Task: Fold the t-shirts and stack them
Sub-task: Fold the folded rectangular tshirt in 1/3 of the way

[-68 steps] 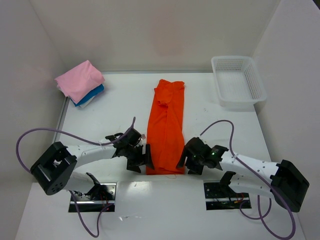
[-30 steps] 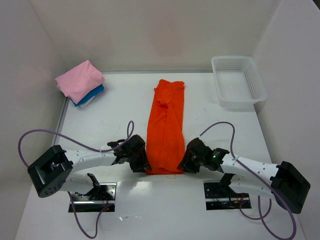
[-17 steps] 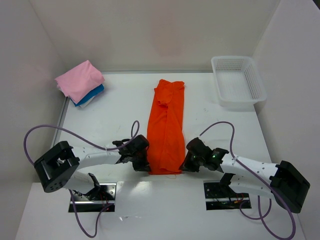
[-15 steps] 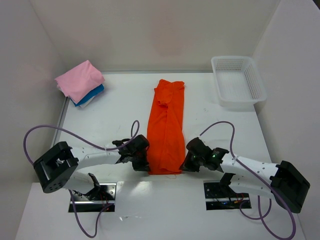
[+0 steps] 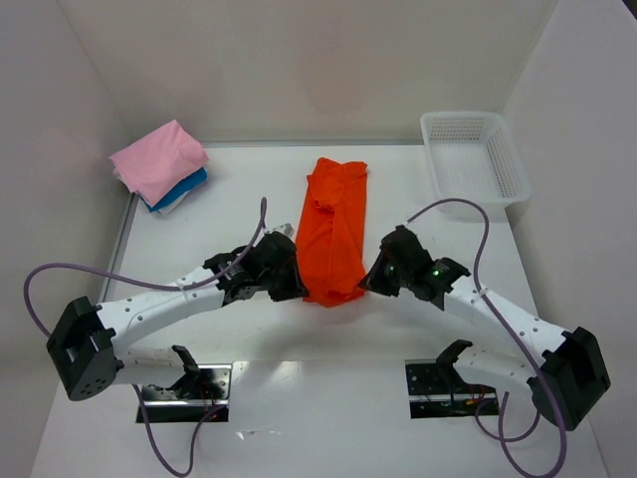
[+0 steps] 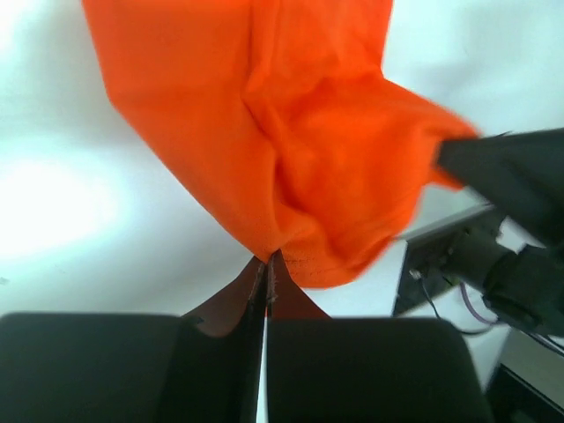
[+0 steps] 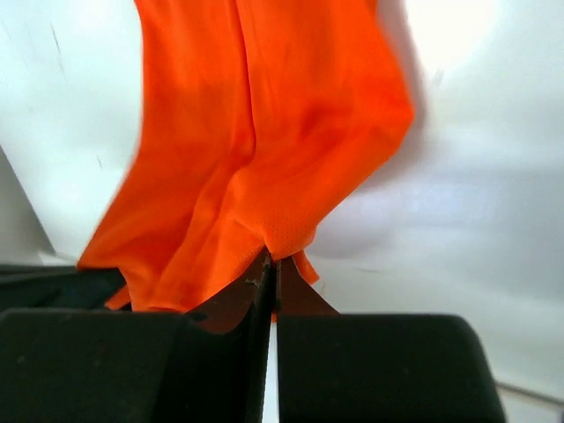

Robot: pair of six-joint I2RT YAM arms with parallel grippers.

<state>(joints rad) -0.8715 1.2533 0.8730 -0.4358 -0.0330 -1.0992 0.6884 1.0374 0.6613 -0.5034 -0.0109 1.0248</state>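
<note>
1. Placement: the orange t-shirt (image 5: 333,224) lies as a long narrow strip down the middle of the white table (image 5: 229,214). Its collar end points toward the back wall, and its near end is gathered between the two grippers.
2. Left gripper (image 5: 292,287): the fingers are clamped tight on the near left corner of the orange t-shirt. In the left wrist view the cloth fans up and away from the closed tips.
3. Right gripper (image 5: 374,281): the fingers are likewise pinched together on the near right corner. In the right wrist view the cloth spreads out from the meeting point of the two pads.
4. Hem: between the two grips the near edge sags in a loose, rumpled fold. The far part of the shirt rests flat on the table.
5. Pink t-shirt (image 5: 159,159): it sits folded on top of the blue t-shirt (image 5: 185,186) at the far left corner, well apart from both grippers.
6. White mesh basket (image 5: 464,118): it stands at the far right corner, apart from the orange t-shirt.
</note>
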